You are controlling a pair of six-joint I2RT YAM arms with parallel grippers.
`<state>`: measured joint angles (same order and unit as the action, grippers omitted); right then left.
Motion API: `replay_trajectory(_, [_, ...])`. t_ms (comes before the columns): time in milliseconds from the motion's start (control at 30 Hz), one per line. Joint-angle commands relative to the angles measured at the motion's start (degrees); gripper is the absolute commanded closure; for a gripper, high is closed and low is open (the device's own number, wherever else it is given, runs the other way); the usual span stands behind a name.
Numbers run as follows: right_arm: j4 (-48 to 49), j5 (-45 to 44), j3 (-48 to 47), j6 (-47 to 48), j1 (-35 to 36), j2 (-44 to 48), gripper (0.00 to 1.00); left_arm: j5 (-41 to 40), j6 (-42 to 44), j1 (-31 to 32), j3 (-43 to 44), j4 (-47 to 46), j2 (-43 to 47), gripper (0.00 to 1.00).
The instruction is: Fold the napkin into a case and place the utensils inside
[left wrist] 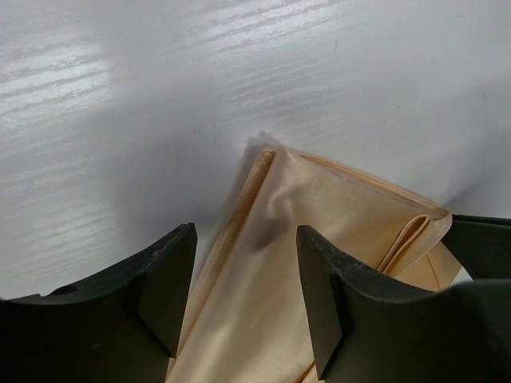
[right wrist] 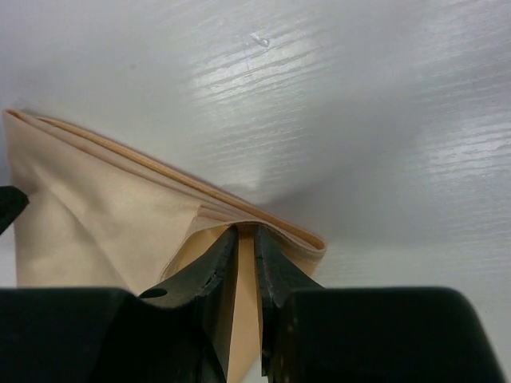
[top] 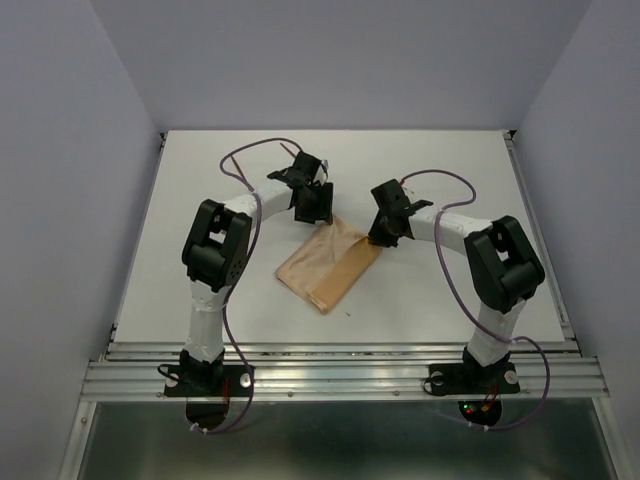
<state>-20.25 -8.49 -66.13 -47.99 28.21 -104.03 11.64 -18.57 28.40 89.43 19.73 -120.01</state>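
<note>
The tan napkin (top: 325, 262) lies folded in layers on the white table, slanting from far right to near left. My left gripper (top: 312, 215) is open and hovers over its far corner; in the left wrist view the napkin (left wrist: 319, 239) lies flat between and below the spread fingers, and the gripper (left wrist: 243, 231) holds nothing. My right gripper (top: 382, 238) is at the napkin's far right corner. In the right wrist view its gripper (right wrist: 246, 231) is shut on a raised fold of the napkin (right wrist: 96, 215), with layers draped over the fingertips. The utensils are partly in view.
The white table (top: 450, 170) has side rails and a metal rail along its near edge (top: 340, 375). Purple cables loop from both arms. A small dark speck (top: 348, 313) lies near the napkin's near end. Grey walls enclose the table.
</note>
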Motion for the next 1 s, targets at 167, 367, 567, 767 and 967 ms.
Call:
replay_trajectory(167, [-1.28, -1.27, -5.06, 1.58, 0.27, -6.01, 0.8, 2.16, 2.13, 0.16, 4.26, 1.54, -2.95, 0.41])
replay_trajectory(367, [-1.9, -2.05, -4.89, 0.71, 0.27, -6.36, 0.8, 4.18, 2.4, 0.25, 5.05, 1.98, -3.83, 0.47])
replay_trajectory(567, [-1.9, -2.14, -4.01, -1.05, 0.79, -5.92, 0.81, 6.55, 2.31, 0.6, 5.84, 2.16, -5.41, 0.6])
replay_trajectory(767, [-1.99, -2.76, -2.17, -3.6, 1.32, -4.87, 0.81, 6.64, 2.04, 0.78, 6.99, 3.04, -4.45, 1.0])
replay_trajectory(967, [-2.51, -4.51, -0.49, -7.46, 1.32, -4.25, 0.81, 5.94, 2.04, 1.74, 7.86, 4.62, -0.33, 1.0])
